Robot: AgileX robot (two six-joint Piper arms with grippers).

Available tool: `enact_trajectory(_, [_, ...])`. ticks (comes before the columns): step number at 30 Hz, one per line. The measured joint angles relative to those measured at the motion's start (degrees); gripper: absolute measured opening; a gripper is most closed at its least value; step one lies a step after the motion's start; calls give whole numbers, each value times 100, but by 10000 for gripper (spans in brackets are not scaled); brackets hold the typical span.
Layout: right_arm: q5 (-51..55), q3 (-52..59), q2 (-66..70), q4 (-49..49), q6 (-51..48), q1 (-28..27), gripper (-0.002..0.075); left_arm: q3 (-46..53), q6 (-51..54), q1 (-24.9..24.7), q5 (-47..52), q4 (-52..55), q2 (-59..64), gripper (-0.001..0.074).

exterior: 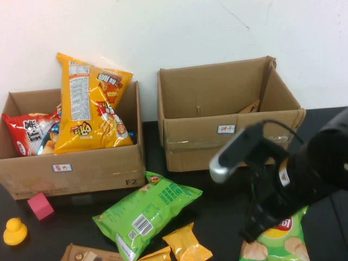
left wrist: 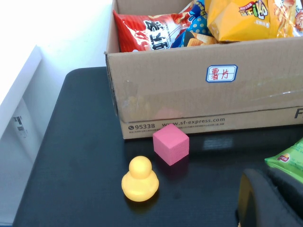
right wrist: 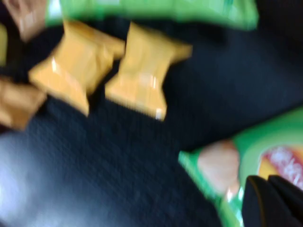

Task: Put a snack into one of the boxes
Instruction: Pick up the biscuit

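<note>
Two boxes sit at the back of the worktop (exterior: 217, 190): left box (exterior: 98, 168) full, right box (exterior: 228, 144) empty. Left pincer (left wrist: 272, 198) idles near it. Right pincer (exterior: 255, 231), state unclear, hovers over the green chip bag (exterior: 280, 242): light, puffy, crinkly, best pinched at a seam.

- The two boxes, the left box (exterior: 81, 168) and the right box (exterior: 217, 144), were brown cardboard, each with a small white label with red writing.
- In the left box stood an orange-yellow chips bag (exterior: 89, 106) and a red bag (exterior: 30, 133) with white-edged black characters.
- At the lower centre lay a bright green bag (exterior: 149, 212) with a white barcode patch.
- The small packets (exterior: 187, 244) were yellow-orange.
- The cube (exterior: 41, 206) was pink and the duck (exterior: 14, 232) yellow, at the lower left.
- The table (exterior: 217, 190) was black.
- The right gripper (exterior: 255, 231), at the lower right, was black, and so was the left gripper (left wrist: 270, 201).
</note>
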Motion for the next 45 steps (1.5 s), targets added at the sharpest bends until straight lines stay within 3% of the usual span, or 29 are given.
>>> enact_trajectory(6, [87, 211, 125, 235, -48, 133, 15, 0, 0, 0, 0, 0, 0, -2])
enact_trajectory(9, [-66, 214, 405, 412, -71, 300, 76, 0, 0, 0, 0, 0, 0, -2])
enact_trajectory(11, [-300, 214, 644, 592, -82, 387, 162, 0, 0, 0, 0, 0, 0, -2])
enact_trajectory(17, [-1040, 52, 1489, 919, -150, 471, 520, 0, 0, 0, 0, 0, 0, -2])
enact_trajectory(20, [-1014, -376, 1998, 950, -181, 471, 599, 0, 0, 0, 0, 0, 0, -2])
enact_trajectory(23, [-740, -940, 2519, 959, -182, 471, 623, 0, 0, 0, 0, 0, 0, -2])
enact_trajectory(36, [-269, -2404, 4112, 838, 22, 471, 617, 0, 0, 0, 0, 0, 0, -2])
enact_trajectory(39, [-234, -2494, 4242, 718, 35, 471, 533, 0, 0, 0, 0, 0, 0, -2])
enact_trajectory(43, [-27, -2518, 4212, 574, 35, 471, 247, 0, 0, 0, 0, 0, 0, -2])
enact_trajectory(45, [196, -2518, 4058, 529, 35, 471, 239, 0, 0, 0, 0, 0, 0, -2])
